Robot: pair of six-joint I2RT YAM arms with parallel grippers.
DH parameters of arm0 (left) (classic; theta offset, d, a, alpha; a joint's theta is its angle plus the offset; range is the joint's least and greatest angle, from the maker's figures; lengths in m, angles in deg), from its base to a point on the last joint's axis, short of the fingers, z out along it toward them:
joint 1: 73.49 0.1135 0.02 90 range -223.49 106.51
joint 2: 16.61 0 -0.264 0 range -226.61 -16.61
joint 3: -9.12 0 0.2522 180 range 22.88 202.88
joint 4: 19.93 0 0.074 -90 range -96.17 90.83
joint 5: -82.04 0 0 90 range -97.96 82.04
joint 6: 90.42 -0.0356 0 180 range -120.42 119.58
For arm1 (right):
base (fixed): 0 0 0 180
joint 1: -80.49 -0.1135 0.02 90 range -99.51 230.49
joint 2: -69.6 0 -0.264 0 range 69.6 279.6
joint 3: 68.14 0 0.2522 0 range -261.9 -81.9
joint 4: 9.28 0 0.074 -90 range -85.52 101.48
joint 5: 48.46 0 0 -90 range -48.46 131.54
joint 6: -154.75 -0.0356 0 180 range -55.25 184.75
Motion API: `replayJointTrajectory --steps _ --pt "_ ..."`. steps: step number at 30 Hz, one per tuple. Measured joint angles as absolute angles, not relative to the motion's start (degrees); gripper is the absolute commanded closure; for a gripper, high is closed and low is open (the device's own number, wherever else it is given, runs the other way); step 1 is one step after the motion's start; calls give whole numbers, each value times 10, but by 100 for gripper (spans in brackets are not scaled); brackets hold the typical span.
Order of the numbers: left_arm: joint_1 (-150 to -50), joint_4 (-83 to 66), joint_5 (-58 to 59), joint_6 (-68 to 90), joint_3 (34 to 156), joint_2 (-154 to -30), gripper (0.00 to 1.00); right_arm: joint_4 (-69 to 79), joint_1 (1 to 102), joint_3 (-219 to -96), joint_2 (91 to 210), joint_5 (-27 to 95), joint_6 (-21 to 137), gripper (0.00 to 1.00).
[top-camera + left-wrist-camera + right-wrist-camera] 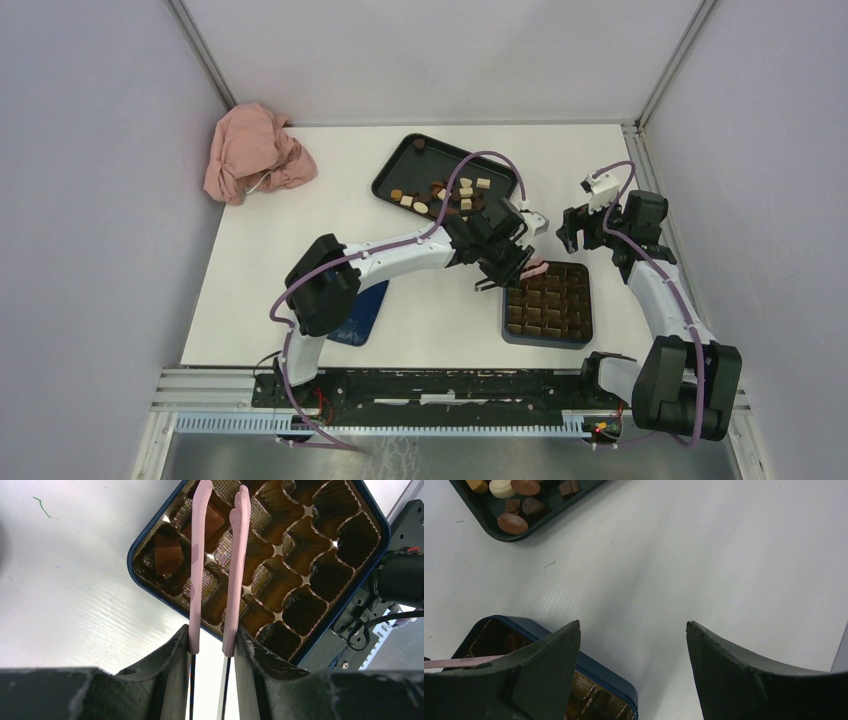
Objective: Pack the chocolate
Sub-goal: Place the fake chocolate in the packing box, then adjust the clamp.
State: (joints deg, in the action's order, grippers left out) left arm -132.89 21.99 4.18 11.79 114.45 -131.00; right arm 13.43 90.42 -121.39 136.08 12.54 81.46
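Observation:
Several pieces of chocolate [440, 192], brown, tan and cream, lie on a black tray [400, 165] at the back; some show in the right wrist view [513, 522]. My left gripper [505, 262] [211, 632] is shut on pink tongs [197, 570], whose arms reach over the far left corner of the dark blue box [510, 335] [305, 547]. A brown square piece [212, 522] sits tilted between the tong tips; I cannot tell if it is pinched. Another brown square [167, 555] rests in the corner cell. My right gripper [575, 228] [633, 625] hangs open and empty just behind the box [609, 677].
A crumpled pink cloth [255, 150] lies at the back left. A dark blue lid [362, 315] lies on the table under the left arm. Grey walls close in both sides and the back. The right arm's base stands close to the box's near right corner.

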Motion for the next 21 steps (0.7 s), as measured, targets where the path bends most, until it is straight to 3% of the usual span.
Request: replayJointTrajectory --steps 9,21 --pt "-1282 219 82 136 1137 -1273 60 134 904 -1214 1361 121 815 17" --pt "-1045 280 78 120 1113 -1207 60 134 904 -1214 1361 121 815 17"
